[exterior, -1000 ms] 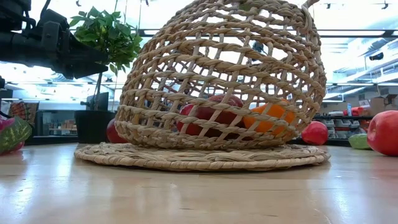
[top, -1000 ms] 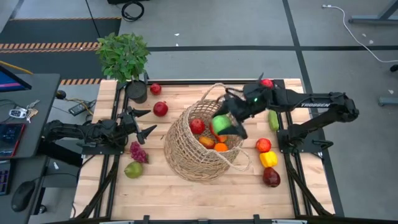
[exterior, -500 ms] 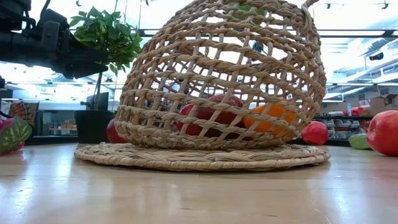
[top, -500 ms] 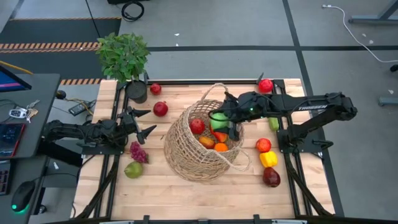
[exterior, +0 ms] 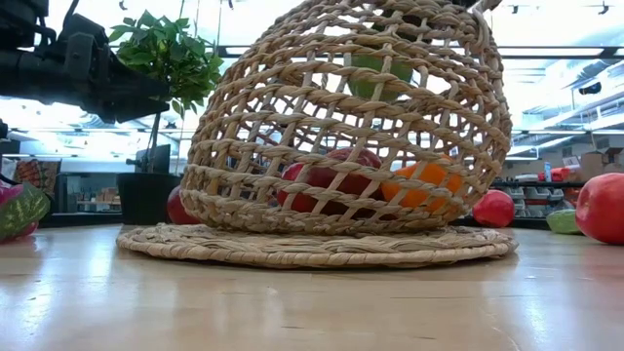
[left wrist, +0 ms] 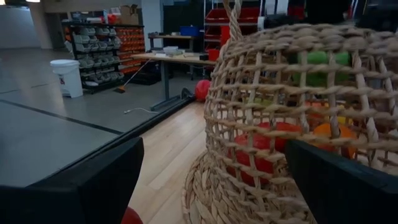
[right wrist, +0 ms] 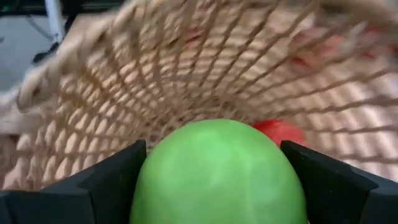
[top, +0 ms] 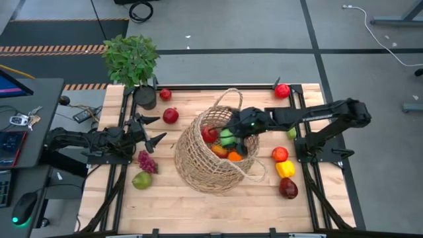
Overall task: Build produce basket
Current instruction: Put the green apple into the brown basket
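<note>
The tan wicker basket (top: 198, 158) stands upright on the wooden table, its mouth facing up. Inside rest a red apple (top: 209, 134) and an orange (top: 234, 157). My right gripper (top: 232, 135) reaches into the mouth, shut on a round green fruit (top: 227, 138), which also shows through the weave (exterior: 380, 73). More produce lies around the basket: a pomegranate (top: 170, 116), purple grapes (top: 146, 160), a green pear (top: 141, 180), a red apple (top: 280, 154) and a yellow pepper (top: 285, 169). My left gripper (top: 151, 130) waits open, left of the basket. My right gripper pinches the green fruit by two opposite sides (right wrist: 146, 180) between its two fingers (right wrist: 109, 183). The fingers slant down from the table's right into the basket's mouth. The fruit is lifted clear, just above the produce lying in the basket.
A potted plant (top: 131, 59) stands at the far left corner. A dark red fruit (top: 288, 188) lies near the right front, a red one (top: 283, 90) at the far right. A green vegetable (top: 291, 132) lies partly under my right arm. Bare wood lies in front of the basket.
My right gripper has sunk and gone toward the table's left, carrying the green fruit from above the basket's rim down into its mouth, and has tipped further downward. The basket and the other produce have stayed where they were.
</note>
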